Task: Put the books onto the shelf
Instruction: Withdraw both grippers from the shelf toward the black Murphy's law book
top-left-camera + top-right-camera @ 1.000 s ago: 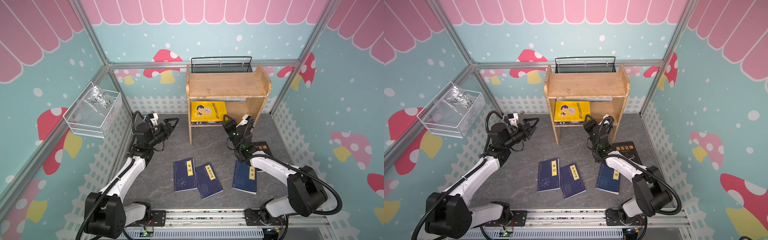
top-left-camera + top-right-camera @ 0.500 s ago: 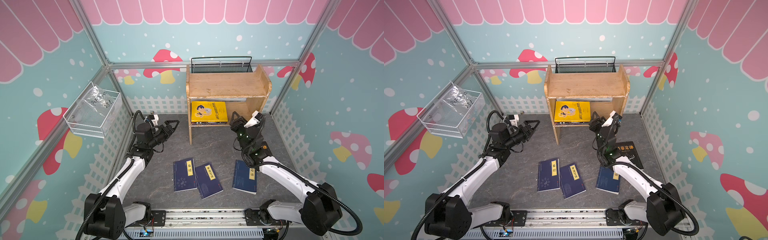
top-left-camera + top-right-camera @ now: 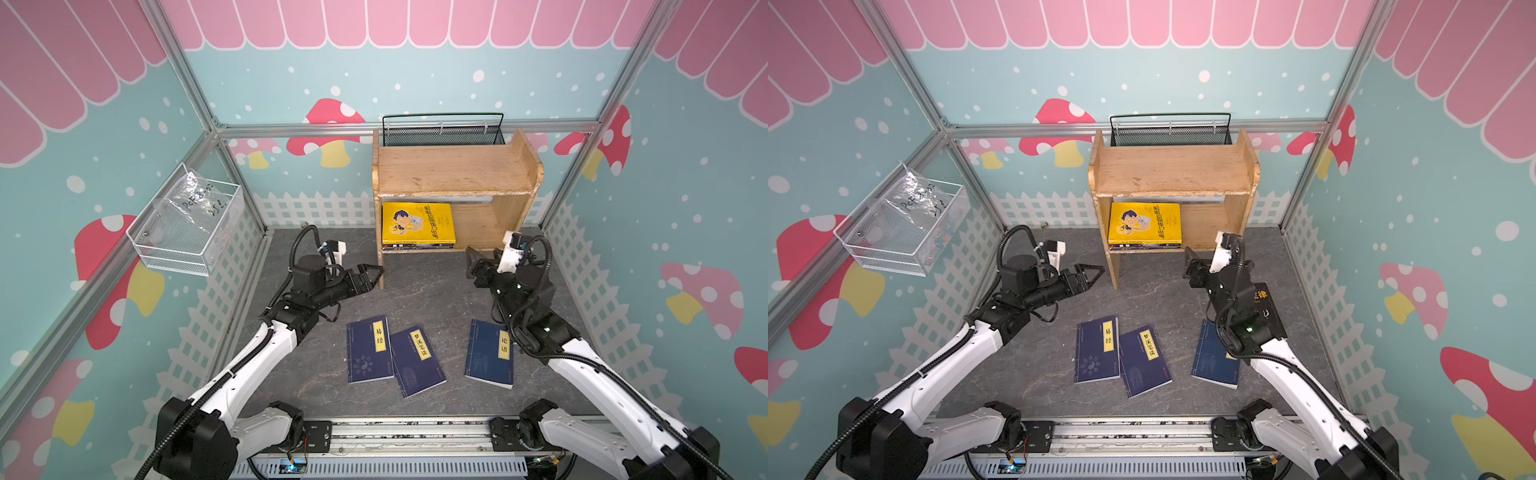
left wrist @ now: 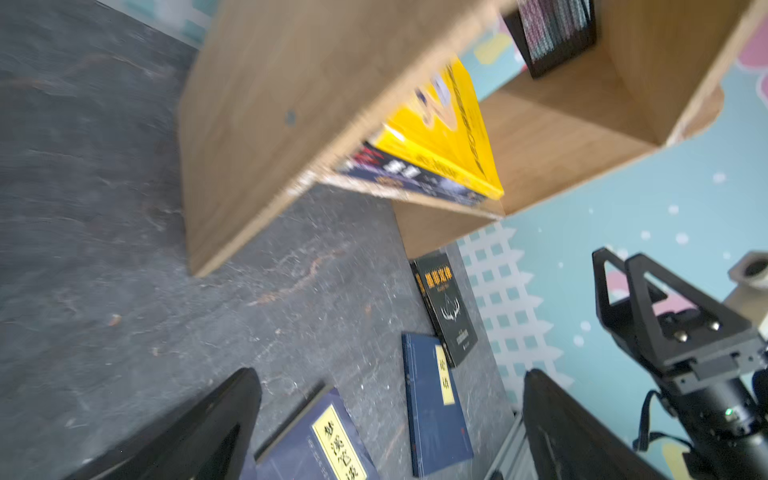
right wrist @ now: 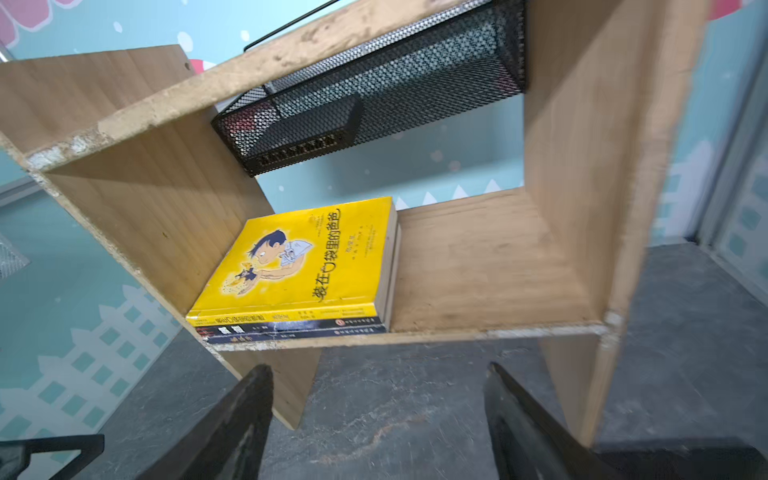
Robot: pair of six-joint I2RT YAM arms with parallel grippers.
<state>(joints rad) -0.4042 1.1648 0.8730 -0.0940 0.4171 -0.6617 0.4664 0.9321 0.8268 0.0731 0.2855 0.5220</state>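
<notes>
Shelf (image 3: 455, 176) of light wood stands at the back of the dark stone-look floor (image 3: 419, 299), and in both top views its top board hides much of the lower tier. Behind it a black mesh basket (image 3: 442, 135) shows only its upper wall and rim from above; the right wrist view sees more of it through the open back. A white wire basket (image 3: 189, 232) hangs on the left wall with a clear plastic bag (image 3: 195, 203) whose handwriting is too small to read.

On the lower tier, against the left panel, a yellow book (image 3: 417, 222) lies flat on darker books (image 5: 291, 330). Only their spines show, so their number is unclear. Out on the floor the left navy book (image 3: 369, 351) and middle navy book (image 3: 417, 361) meet at their edges, and the right navy book (image 3: 486, 357) lies apart. A black book (image 3: 1273, 309) is mostly covered by the right arm; the left wrist view shows it against the right navy book, touching or overlapping I cannot tell.

The left gripper (image 3: 374, 274) hovers just beside the shelf's left panel, fingers spread and empty. The right gripper (image 3: 478, 259) hangs before the lower tier's right half, jaws apart, gripping nothing
</notes>
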